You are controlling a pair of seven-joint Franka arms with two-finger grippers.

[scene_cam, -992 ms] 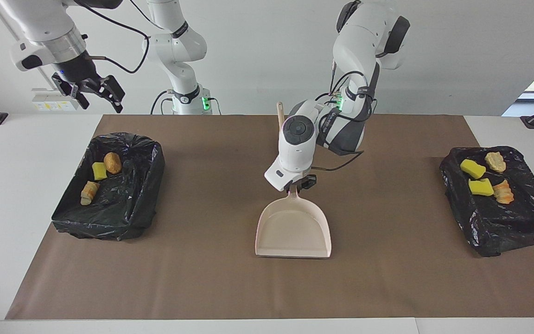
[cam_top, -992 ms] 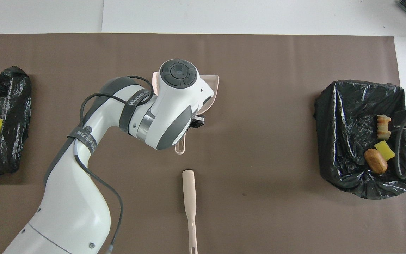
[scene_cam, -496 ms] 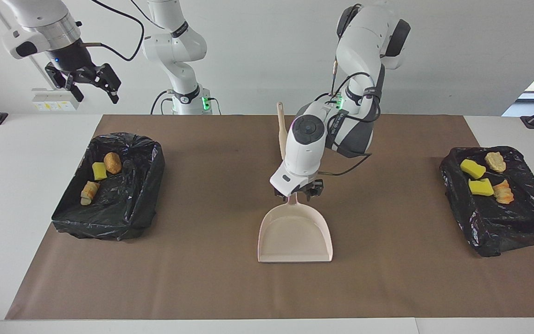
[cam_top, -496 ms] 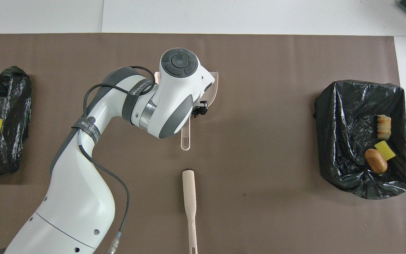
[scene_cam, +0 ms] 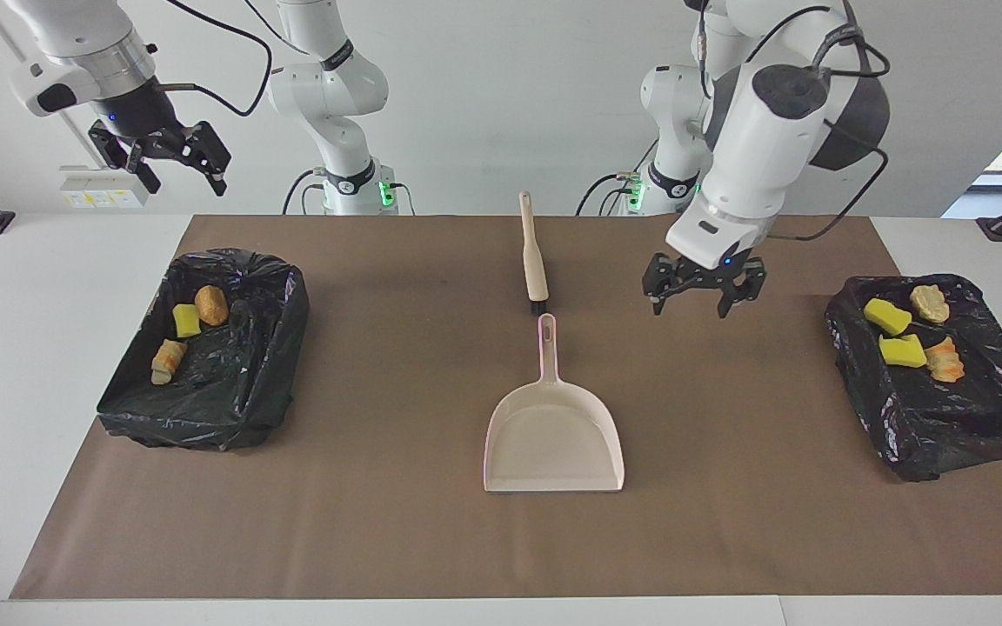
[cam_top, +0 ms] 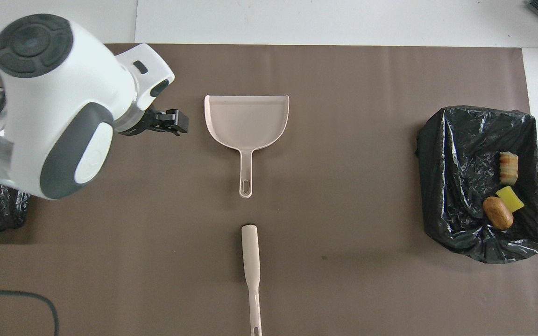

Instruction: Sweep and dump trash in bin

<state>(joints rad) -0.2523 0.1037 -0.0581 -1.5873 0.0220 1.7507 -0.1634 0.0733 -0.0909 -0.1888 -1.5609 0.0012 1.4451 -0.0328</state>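
dustpan: the beige plastic dustpan is lying flat and empty at mid-mat, its mouth pointing away from the robots and its handle toward them, likely parked because nothing is left to scoop.
brush: the beige long-handled brush is lying nearer to the robots than the dustpan, in line with its handle, just apart from it.
trash: the small yellow and orange-tan foam scraps are sitting inside the two black-bag-lined bins; three in the bin toward the right arm's end, four in the bin toward the left arm's end.
left end effector: hanging over bare mat between the dustpan and its bin, fingers spread wide, gripping nothing.
right end effector: waiting raised high over the outer side of its bin, fingers apart, empty.
progress: judging by the bare mat, the sweeping seems finished.
surface: a brown mat is covering the white tabletop.
room: a plain white wall is rising at the robots' end.
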